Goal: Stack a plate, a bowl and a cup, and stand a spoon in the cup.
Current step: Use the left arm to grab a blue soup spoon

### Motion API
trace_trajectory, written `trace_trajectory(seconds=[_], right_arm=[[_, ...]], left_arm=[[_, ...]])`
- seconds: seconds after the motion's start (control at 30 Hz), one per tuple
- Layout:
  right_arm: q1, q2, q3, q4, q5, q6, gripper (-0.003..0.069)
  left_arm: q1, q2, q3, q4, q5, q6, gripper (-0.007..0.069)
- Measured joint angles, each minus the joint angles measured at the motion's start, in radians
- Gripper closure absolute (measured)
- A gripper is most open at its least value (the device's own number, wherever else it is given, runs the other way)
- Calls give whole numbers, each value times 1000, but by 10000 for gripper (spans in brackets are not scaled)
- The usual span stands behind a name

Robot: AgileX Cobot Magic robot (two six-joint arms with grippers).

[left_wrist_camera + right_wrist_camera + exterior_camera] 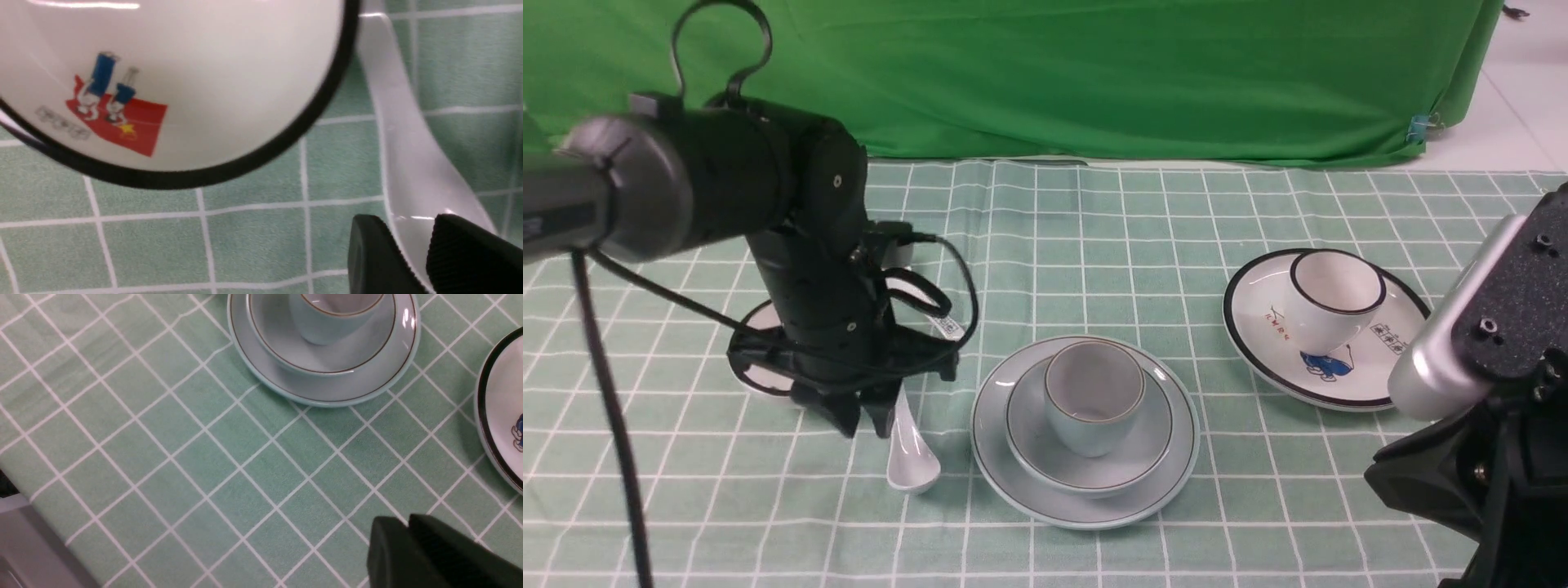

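Plate [1086, 513] at centre of checked cloth [1094, 245]; bowl [1158, 433] on plate, cup [1090, 400] upright in bowl. Spoon [912, 461] flat on cloth just left of plate, scoop toward near edge, handle running far under left gripper [864, 423]. Left gripper low over spoon, fingers [367, 253] parted, not yet one each side of it; contact unclear. Right gripper [408, 531] near right, above bare cloth, well apart from stack, fingers pressed together, empty. Black-rimmed white bowl [184, 81] just beyond left gripper.
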Motion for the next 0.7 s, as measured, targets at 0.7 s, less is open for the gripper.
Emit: trace_trajectory(seconds=[0.7], right_arm=[[0,-2,0,0,14,-12,554]], left_arm=[[4,105,-6,-34,-228,-46,197]])
